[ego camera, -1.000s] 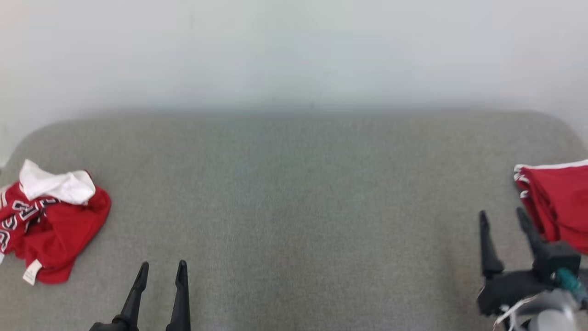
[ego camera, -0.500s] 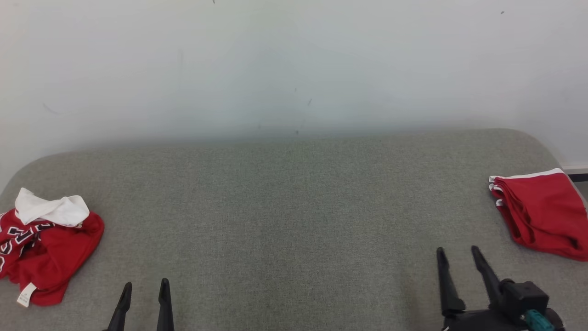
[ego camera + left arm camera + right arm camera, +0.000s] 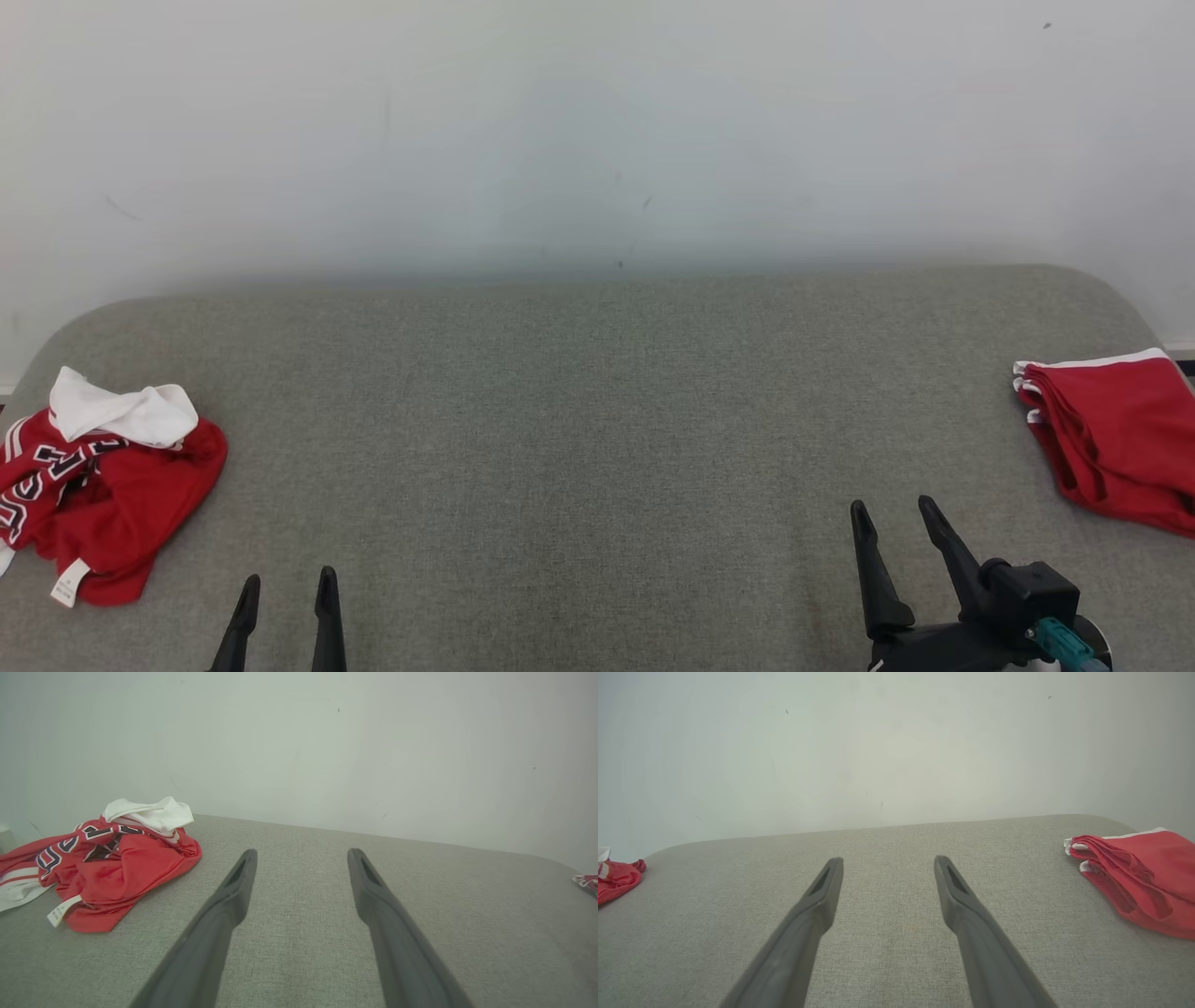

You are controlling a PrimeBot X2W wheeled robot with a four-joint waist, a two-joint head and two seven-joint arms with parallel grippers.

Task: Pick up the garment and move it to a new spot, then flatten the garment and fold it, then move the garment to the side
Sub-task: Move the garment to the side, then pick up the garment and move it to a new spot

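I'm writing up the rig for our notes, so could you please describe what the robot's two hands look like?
The left hand and right hand look alike: each has two long, slim, dark grey fingers tapering to a point, with a narrow slot near each tip. Behind the right hand sits a black boxy mount with a teal connector.

Right gripper [image 3: 891, 506]: long tapered dark fingers [image 3: 948, 551], black mount [image 3: 1022, 588], teal connector [image 3: 1053, 638].

The table [image 3: 597, 420] wears coarse grey woven cloth, matt. The crumpled garment [image 3: 121, 504] and folded garment [image 3: 1111, 439] are soft red cloth — the left gripper [image 3: 288, 576] and right gripper [image 3: 891, 504] look like smooth, matt dark plastic.
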